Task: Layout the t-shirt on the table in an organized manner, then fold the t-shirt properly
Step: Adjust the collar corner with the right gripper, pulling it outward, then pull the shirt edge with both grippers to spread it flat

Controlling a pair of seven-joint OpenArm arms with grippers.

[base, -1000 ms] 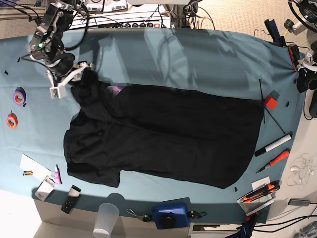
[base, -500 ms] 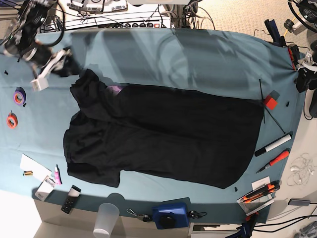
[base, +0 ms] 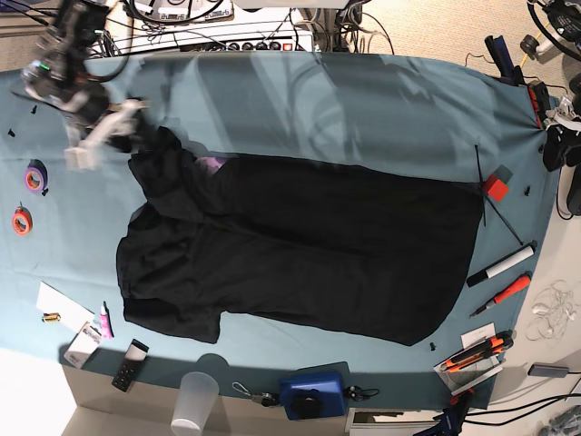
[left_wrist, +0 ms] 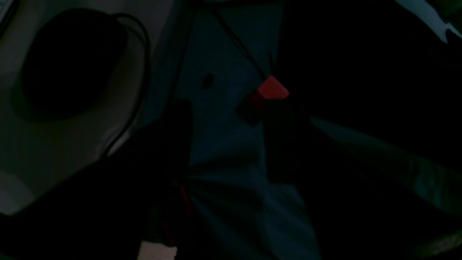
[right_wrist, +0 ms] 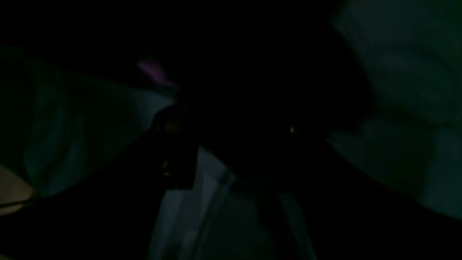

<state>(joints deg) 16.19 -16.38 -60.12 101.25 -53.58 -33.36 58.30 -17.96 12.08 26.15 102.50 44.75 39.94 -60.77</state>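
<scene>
No lettering or brand can be read anywhere. The t-shirt (base: 300,245), soft matte black fabric, lies spread across the middle of the table (base: 363,100), its hem toward the right edge beside a small red block (base: 494,187); the upper-left sleeve is bunched into folds, with a sliver of purple print (base: 212,163) showing. The table wears a smooth teal cloth. The right gripper (base: 102,132) hangs above the far-left corner, its white fingers spread apart, holding nothing, just beside the crumpled sleeve. The left gripper (base: 556,136) sits at the right edge; its fingers are partly open.
</scene>
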